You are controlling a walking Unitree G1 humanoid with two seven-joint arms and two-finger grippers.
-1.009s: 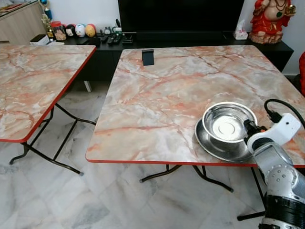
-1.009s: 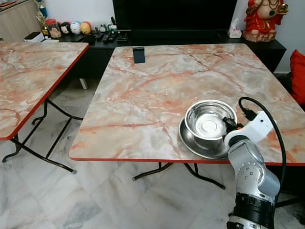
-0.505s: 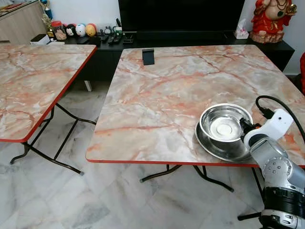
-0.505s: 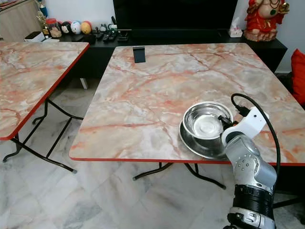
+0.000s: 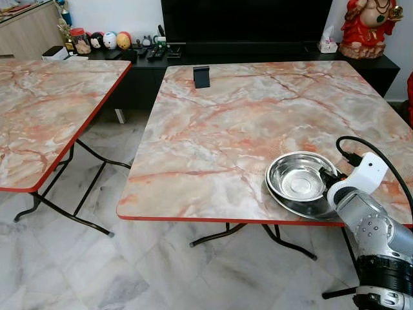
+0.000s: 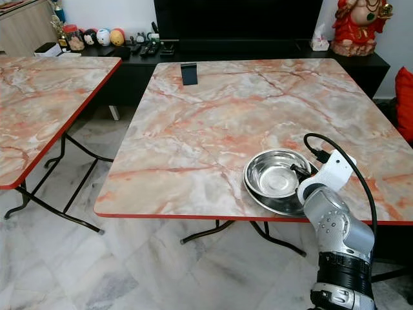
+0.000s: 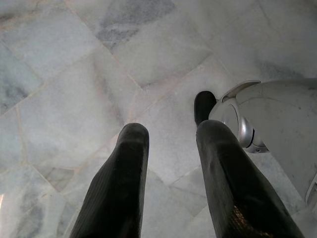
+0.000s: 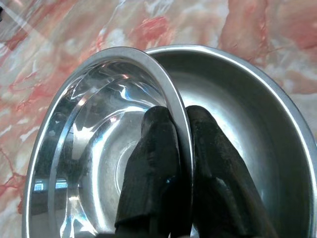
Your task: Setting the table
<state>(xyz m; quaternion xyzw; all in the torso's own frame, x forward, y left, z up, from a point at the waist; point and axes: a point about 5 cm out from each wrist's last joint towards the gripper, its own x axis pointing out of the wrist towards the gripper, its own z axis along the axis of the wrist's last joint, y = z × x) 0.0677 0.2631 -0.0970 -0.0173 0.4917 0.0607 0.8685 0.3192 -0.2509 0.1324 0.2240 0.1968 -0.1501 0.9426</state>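
Note:
A shiny steel bowl (image 5: 298,181) sits inside a wider steel plate (image 5: 292,204) near the front right edge of the marble table (image 5: 226,129). My right gripper (image 5: 326,177) reaches in from the right and is shut on the bowl's rim. In the right wrist view the two black fingers (image 8: 156,148) pinch that rim (image 8: 171,94), one inside the bowl and one outside, over the plate (image 8: 252,124). My left gripper (image 7: 172,133) hangs over the floor, open, with nothing between its fingers.
A second marble table (image 5: 45,110) stands to the left, with a strip of tiled floor (image 5: 97,194) between the two. A small black stand (image 5: 201,76) sits at the far edge of my table. Behind are a black console (image 5: 258,50) and a red figure (image 5: 364,26).
The bowl has come down from a raised, tilted position and now lies lower in the plate. My right gripper has dropped with it, still holding the rim.

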